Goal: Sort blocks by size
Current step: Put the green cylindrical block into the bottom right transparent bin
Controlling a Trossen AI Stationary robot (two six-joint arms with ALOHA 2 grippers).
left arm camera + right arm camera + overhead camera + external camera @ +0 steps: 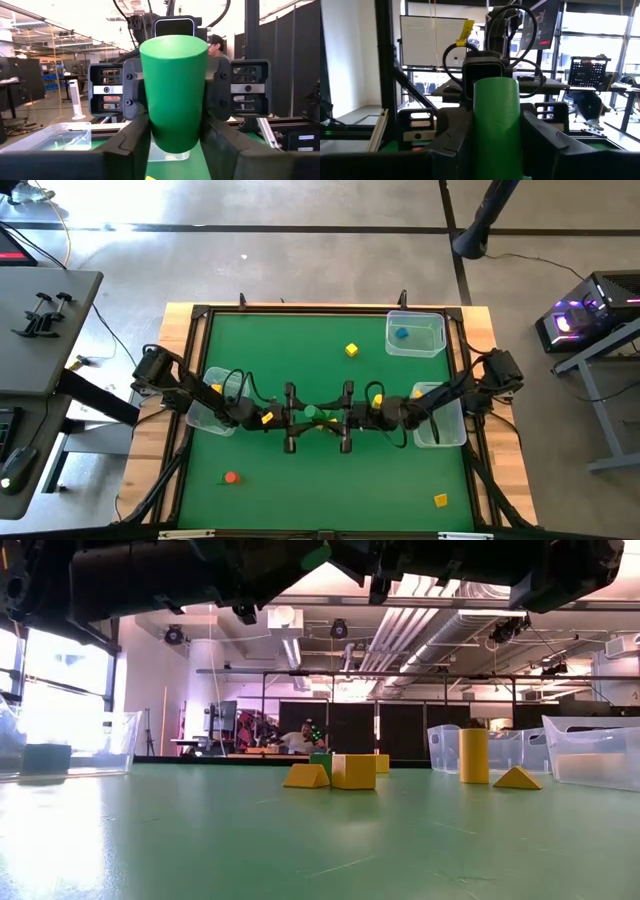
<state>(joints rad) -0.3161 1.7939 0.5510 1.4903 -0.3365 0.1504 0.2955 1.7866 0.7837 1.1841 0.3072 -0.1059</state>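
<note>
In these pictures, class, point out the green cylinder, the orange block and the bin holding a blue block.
green cylinder (173, 95), left wrist view, middle of its side
orange block (231, 477), high view, its top
bin (416, 349), high view, its near rim

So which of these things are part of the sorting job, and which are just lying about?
Part of the job:
- green cylinder, between both grippers at mid-table: left gripper, right gripper
- yellow block
- orange-red block
- yellow block near the front edge
- blue block in the clear bin

Lying about:
- clamps on the side table
- person behind
</note>
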